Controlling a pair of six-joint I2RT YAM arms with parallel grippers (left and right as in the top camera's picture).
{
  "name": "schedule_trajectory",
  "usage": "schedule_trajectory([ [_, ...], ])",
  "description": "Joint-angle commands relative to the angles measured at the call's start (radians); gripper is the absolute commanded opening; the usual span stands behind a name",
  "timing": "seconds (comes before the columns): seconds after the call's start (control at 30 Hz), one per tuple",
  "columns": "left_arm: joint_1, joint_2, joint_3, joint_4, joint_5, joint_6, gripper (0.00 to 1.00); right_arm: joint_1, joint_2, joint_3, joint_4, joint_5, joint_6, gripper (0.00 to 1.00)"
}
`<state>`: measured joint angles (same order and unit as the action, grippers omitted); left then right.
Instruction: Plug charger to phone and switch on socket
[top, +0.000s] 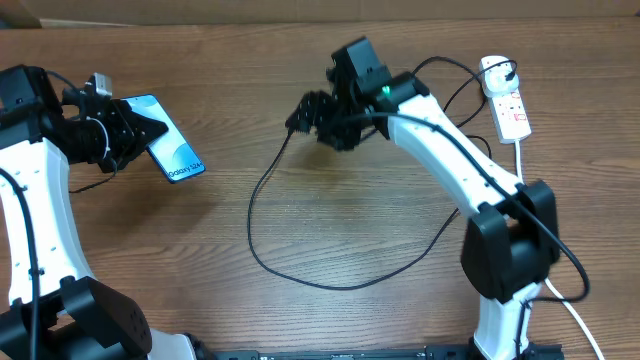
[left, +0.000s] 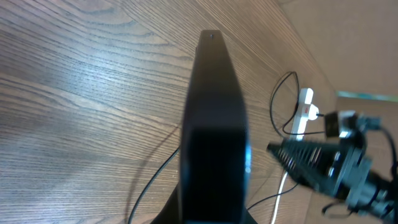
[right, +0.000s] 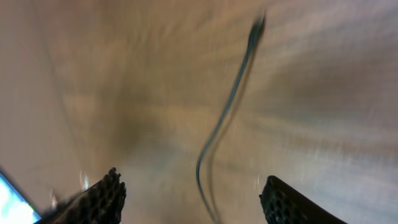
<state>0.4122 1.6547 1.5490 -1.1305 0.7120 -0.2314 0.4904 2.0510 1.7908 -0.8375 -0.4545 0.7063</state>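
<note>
The phone (top: 172, 152), with a light blue screen, is held tilted above the table at the left by my left gripper (top: 140, 135), which is shut on it. In the left wrist view the phone (left: 214, 124) shows edge-on as a dark slab. The charger (top: 290, 270), a thin black cable, loops across the middle of the table. My right gripper (top: 302, 115) hovers over its near end. In the blurred right wrist view the charger (right: 224, 112) lies on the wood between the open fingers (right: 106, 196), untouched, with its tip (right: 258, 25) beyond them. The white socket (top: 508, 100) lies at the far right.
The socket's thick white cord (top: 520, 160) runs down past the right arm's base (top: 505, 250). In the left wrist view the socket (left: 305, 112) and the right arm (left: 323, 168) stand beyond the phone. Bare wood tabletop (top: 340, 210) lies inside the cable loop.
</note>
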Motion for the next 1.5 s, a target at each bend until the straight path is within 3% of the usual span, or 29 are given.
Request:
schedule_trajectory([
  [0.0,-0.009,-0.007,0.008,0.001,0.010,0.026,0.04,-0.006,0.068,0.079,0.027,0.096,0.052,0.66],
  [0.2,-0.009,-0.007,0.008,-0.002,0.010,0.026,0.04,0.004,0.172,0.079,0.169,0.096,0.173,0.58],
  [0.43,-0.009,-0.007,0.008,-0.011,0.010,0.026,0.04,0.013,0.257,0.079,0.221,0.107,0.242,0.44],
  [1.47,-0.009,-0.007,0.008,-0.014,0.013,0.026,0.04,0.039,0.347,0.079,0.318,0.176,0.294,0.37],
])
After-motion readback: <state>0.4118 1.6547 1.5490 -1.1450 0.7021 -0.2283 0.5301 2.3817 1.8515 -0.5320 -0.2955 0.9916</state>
